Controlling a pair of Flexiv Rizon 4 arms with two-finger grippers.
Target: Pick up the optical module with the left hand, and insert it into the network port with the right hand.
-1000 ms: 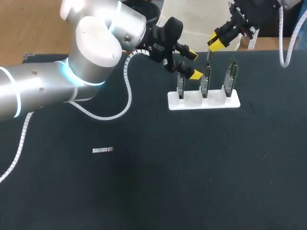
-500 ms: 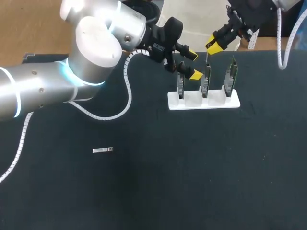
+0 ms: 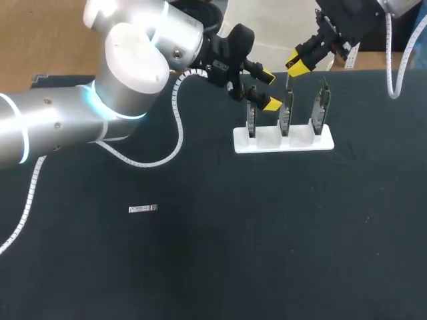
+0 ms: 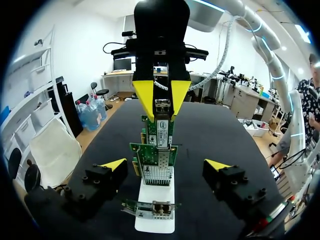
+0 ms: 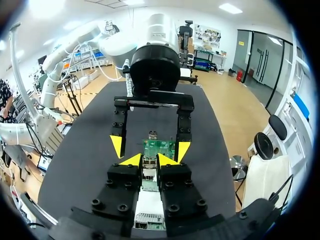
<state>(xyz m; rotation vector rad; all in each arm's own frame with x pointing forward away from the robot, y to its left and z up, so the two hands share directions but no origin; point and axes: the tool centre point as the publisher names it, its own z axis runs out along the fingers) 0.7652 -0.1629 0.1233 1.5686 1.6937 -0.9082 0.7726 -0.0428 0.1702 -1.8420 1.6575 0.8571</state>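
Observation:
An optical module [image 4: 162,131], silver with a label, hangs between the yellow fingertips of my right gripper [image 3: 298,63], which is shut on it. It hovers just over the middle network card [image 3: 285,117] of three standing upright in a white stand [image 3: 267,143]. In the right wrist view the module [image 5: 148,172] shows between the closed tips of the right gripper [image 5: 149,161]. My left gripper [image 3: 267,89] stands open and empty beside the left card, its fingers straddling the row of cards [image 4: 157,167] from the stand's near end.
A second small silver module [image 3: 143,209] lies flat on the dark table at the left front, far from both grippers. My left arm's big white body [image 3: 133,67] and its coiled cable [image 3: 179,127] cover the table's back left.
My right gripper has stayed almost still with the module in it. The left arm has not moved.

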